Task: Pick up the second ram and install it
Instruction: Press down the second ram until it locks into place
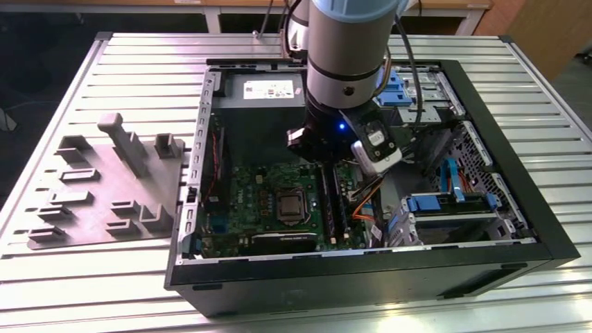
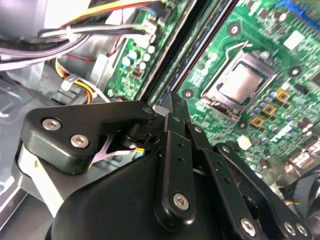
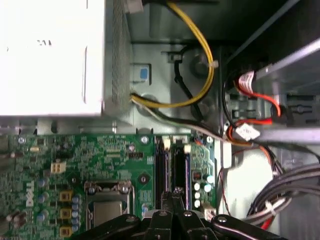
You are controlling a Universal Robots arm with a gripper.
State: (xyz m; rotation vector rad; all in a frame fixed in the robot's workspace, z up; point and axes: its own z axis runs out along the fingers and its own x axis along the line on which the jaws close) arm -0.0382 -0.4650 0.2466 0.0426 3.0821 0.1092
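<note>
My gripper (image 3: 173,192) is shut, its black fingers pressed together with nothing visible between them. It hangs inside the open computer case (image 1: 518,208), low over the green motherboard (image 1: 240,201). The fingertips (image 2: 171,106) stand at one end of the two long memory slots. A dark, thin second ram (image 3: 180,167) with a blue-green edge sits upright in the slot just ahead of the tips; in the exterior view the ram (image 1: 331,202) runs beside the processor socket (image 1: 293,206). Whether the tips touch it cannot be told. Another dark stick (image 3: 161,167) fills the neighbouring slot.
A grey moulded fixture (image 1: 111,187) with upright posts lies on the slatted table at the exterior view's left. The grey power supply (image 3: 50,55) sits at the case's far end. Yellow, black and orange cables (image 3: 200,65) loop near the slots. Blue drive brackets (image 1: 434,202) stand at the exterior view's right.
</note>
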